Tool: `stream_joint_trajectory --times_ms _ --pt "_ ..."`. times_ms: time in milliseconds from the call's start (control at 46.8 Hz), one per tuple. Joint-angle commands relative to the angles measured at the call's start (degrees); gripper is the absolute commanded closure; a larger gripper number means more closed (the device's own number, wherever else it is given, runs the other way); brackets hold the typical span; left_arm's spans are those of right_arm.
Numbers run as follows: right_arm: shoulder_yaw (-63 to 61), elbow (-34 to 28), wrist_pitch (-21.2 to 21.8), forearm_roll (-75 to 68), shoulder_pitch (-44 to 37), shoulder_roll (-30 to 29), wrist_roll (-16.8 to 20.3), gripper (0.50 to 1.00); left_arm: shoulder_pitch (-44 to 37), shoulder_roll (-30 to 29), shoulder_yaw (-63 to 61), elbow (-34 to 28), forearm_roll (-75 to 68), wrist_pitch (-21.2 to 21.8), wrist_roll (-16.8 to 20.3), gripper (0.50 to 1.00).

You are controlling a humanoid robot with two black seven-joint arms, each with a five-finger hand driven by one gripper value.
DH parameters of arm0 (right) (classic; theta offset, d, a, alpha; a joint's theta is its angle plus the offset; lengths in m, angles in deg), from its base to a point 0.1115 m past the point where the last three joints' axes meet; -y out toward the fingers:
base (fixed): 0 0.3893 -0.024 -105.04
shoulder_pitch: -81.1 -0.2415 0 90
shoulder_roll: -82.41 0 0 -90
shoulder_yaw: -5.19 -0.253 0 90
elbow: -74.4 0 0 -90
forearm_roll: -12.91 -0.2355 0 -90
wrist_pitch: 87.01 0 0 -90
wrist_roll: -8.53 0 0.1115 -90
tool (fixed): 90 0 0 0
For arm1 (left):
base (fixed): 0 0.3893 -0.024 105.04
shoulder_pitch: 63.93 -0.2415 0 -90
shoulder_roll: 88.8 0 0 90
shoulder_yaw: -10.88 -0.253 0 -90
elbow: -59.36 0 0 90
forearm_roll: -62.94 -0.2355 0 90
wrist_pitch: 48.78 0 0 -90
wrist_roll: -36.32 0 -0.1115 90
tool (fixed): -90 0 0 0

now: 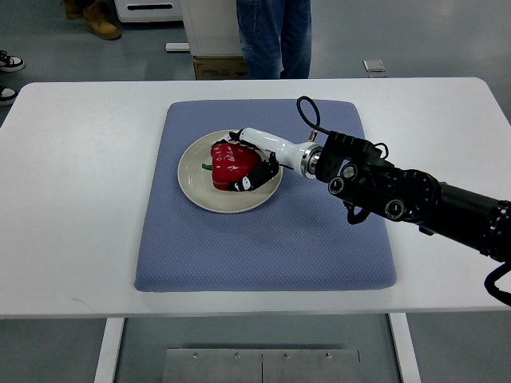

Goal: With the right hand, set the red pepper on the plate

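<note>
A red pepper [230, 163] with a green stem lies on a cream plate [196, 185] in the middle of a blue mat [263, 239]. My right hand [254, 163] reaches in from the right, over the plate. Its white and black fingers [249, 182] wrap around the pepper's right side. The pepper rests on the plate's surface. The black forearm [399, 195] crosses the mat's right edge. The left arm does not show.
The mat lies on a white table [72, 199]. A person in jeans [273, 36] stands at the table's far edge, next to a cardboard box [219, 68]. Other shoes show at the top left.
</note>
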Motion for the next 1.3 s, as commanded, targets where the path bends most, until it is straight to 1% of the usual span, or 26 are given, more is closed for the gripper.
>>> stream_joint_trajectory --times_ms 0,299,491,662,769,962,1132,1282 --pt "0.01 -0.07 0.01 0.00 -0.09 0.00 0.00 0.505 0.00 0.00 0.00 0.00 -0.04 0.00 0.00 0.500" --pt "-0.26 -0.07 0.01 -0.09 -0.88 0.00 0.09 0.500 0.00 0.00 0.00 0.00 -0.04 0.00 0.00 0.500" --pt "-5.35 -0.16 0.10 -1.14 -1.23 0.00 0.35 0.500 0.00 0.00 0.00 0.00 0.05 0.00 0.00 0.500" --pt "-9.66 -0.16 0.10 -4.74 -0.27 3.51 0.44 0.502 0.00 0.00 0.00 0.00 0.05 0.00 0.08 0.500" --pt "-13.69 -0.07 0.10 -7.73 2.19 5.36 1.05 0.502 0.00 0.00 0.00 0.00 -0.04 0.00 0.00 0.500" --pt "-26.17 0.37 0.01 -8.35 8.52 7.91 2.46 0.502 0.00 0.00 0.00 0.00 -0.04 0.00 0.00 0.500" --pt "-35.40 1.42 -0.25 -8.35 12.83 8.00 2.46 0.502 0.00 0.00 0.00 0.00 -0.04 0.00 0.00 0.500" --pt "-40.15 1.42 -0.96 -8.44 15.11 8.17 2.46 0.502 0.00 0.00 0.00 0.00 -0.04 0.00 0.00 0.500"
